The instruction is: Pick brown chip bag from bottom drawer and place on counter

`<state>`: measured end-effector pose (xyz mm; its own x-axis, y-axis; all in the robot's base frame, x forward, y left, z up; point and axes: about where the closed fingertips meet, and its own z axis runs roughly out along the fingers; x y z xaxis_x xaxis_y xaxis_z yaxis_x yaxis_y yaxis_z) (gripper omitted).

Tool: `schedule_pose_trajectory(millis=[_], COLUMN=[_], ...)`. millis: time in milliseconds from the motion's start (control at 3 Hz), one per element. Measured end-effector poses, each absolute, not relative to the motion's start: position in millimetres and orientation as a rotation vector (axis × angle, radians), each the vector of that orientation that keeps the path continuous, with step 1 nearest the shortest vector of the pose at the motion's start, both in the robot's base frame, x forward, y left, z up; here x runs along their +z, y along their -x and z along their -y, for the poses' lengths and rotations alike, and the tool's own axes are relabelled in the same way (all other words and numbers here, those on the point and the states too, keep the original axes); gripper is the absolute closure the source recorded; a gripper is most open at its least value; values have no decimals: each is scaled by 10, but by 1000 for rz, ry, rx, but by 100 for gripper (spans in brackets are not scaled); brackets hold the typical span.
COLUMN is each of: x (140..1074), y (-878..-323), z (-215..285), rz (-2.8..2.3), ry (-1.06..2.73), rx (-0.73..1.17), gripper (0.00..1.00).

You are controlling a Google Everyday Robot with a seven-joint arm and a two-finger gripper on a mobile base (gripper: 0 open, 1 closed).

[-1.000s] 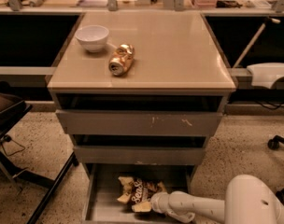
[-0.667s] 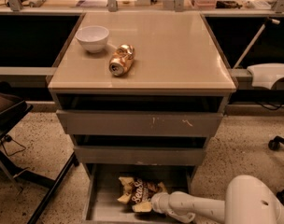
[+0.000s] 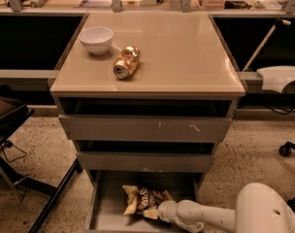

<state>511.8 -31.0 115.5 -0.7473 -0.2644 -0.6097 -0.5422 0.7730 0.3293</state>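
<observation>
So, at the bottom right, the white arm (image 3: 220, 218) lies low and nearly level, reaching left into the bottom drawer (image 3: 105, 212). Its bulky rear part is cut off by the frame's edge. The gripper (image 3: 161, 211) sits right against the right end of the brown chip bag (image 3: 142, 199), which lies on the drawer floor. Honestly can't tell if the jaws are open or closed. Higher up, the counter (image 3: 186, 47) carries a gold can (image 3: 126, 62) and a white bowl (image 3: 96, 39).

A white bowl (image 3: 96, 39) and gold can (image 3: 126, 62) are carried on the table (image 3: 186, 57). The brown chip bag (image 3: 143, 199) is laid in the bottom drawer (image 3: 106, 208), with the end effector (image 3: 163, 211) at its right edge.
</observation>
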Motion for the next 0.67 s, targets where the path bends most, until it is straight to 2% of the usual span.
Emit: schedule_pose_trajectory(millis=[333, 667], x=[1228, 1565], y=[-5118, -5240], z=[311, 415], rz=[-2419, -2430], ry=[602, 573], rx=[676, 597], gripper=[65, 88])
